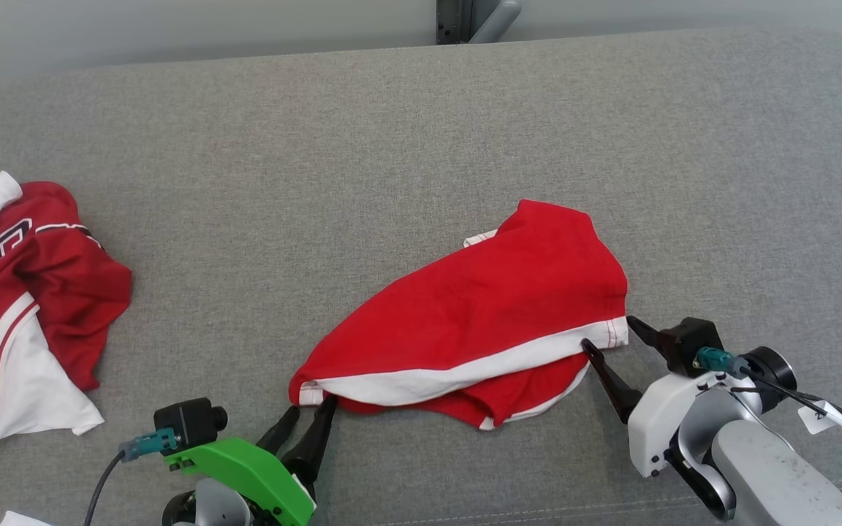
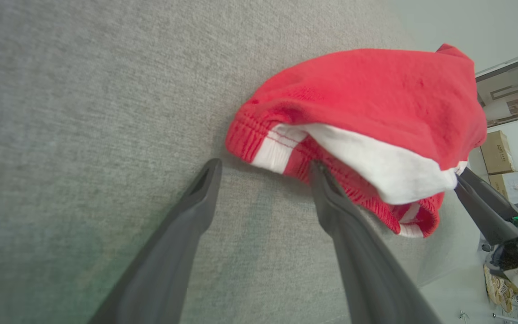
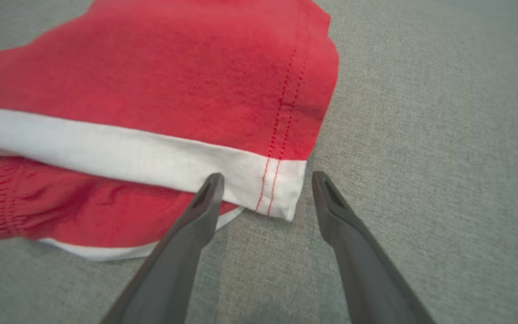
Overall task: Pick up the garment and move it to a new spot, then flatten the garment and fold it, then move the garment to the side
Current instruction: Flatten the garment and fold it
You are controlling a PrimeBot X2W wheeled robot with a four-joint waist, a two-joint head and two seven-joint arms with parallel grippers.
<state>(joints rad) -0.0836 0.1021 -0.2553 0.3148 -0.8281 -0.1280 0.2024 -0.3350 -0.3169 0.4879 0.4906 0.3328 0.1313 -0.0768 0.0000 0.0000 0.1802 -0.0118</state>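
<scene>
The garment (image 1: 479, 321) is red with a white band along one edge, lying rumpled and partly doubled over on the grey cushion (image 1: 421, 124). My left gripper (image 1: 313, 411) is open at its near left corner; in the left wrist view (image 2: 263, 168) one finger (image 2: 331, 198) touches the ribbed red hem of the garment (image 2: 376, 94). My right gripper (image 1: 607, 332) is open at the near right corner. In the right wrist view (image 3: 265, 180) its fingers straddle the white-banded corner of the garment (image 3: 187, 81) without closing on it.
A second red and white jersey (image 1: 19, 307) with dark lettering lies crumpled at the cushion's left edge. A dark post (image 1: 457, 20) stands behind the cushion. Cardboard boxes (image 2: 499, 153) show in the room beyond, in the left wrist view.
</scene>
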